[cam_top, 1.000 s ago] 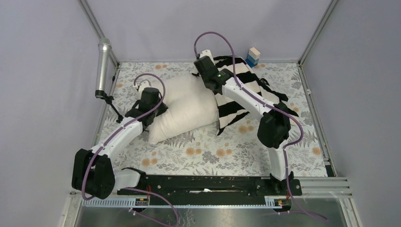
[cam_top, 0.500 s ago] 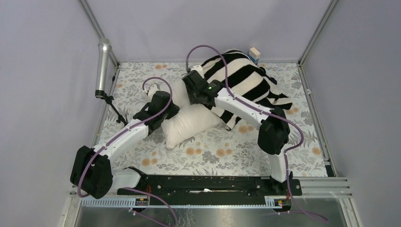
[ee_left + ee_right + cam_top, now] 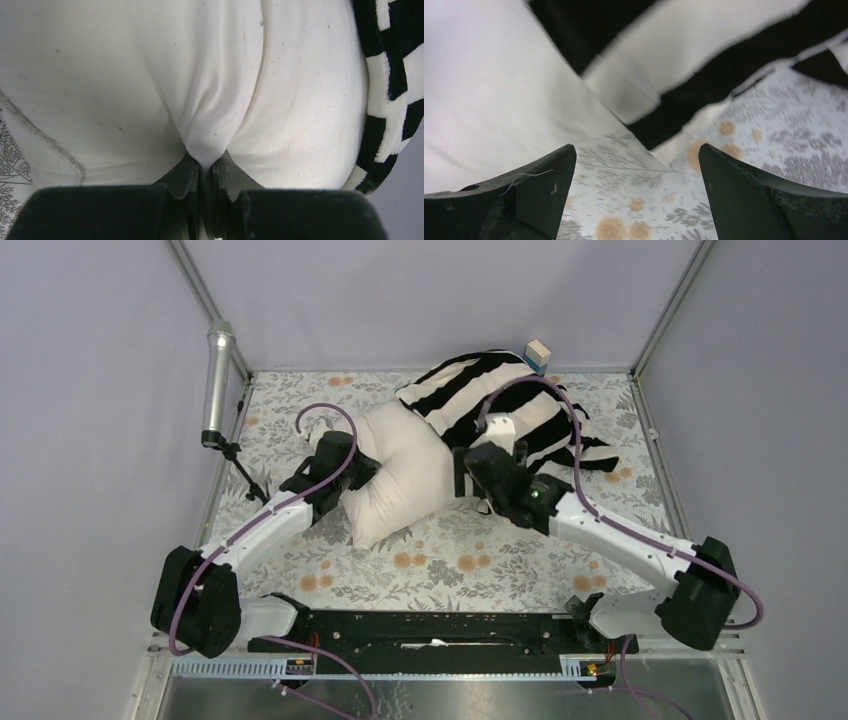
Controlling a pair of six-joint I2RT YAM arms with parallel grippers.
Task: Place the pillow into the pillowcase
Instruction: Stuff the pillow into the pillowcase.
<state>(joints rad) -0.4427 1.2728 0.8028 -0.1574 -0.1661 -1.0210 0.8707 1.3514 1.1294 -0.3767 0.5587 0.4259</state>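
Observation:
The cream pillow [image 3: 400, 475] lies across the middle of the floral table. Its right end sits inside the black-and-white striped pillowcase [image 3: 500, 400], which bulges toward the back wall. My left gripper [image 3: 352, 472] is shut on a pinch of the pillow [image 3: 150, 85] at its left side; the fabric fold runs between the fingers [image 3: 187, 175]. The pillowcase [image 3: 387, 75] shows at that view's right edge. My right gripper [image 3: 462, 472] hangs open at the near edge of the pillowcase mouth, nothing between its fingers [image 3: 544, 170], with the pillow [image 3: 484, 90] and pillowcase [image 3: 694, 45] just beyond.
A small blue-and-white box [image 3: 538, 354] stands at the back wall behind the pillowcase. A silver cylinder on a stand [image 3: 215, 380] rises at the left rail. Metal frame posts bound the floral table cover [image 3: 450, 560].
My right gripper let go of the pillowcase, opened wide and drew back toward me and to the right. The pillowcase now covers more of the pillow's right end. The left gripper kept its grip.

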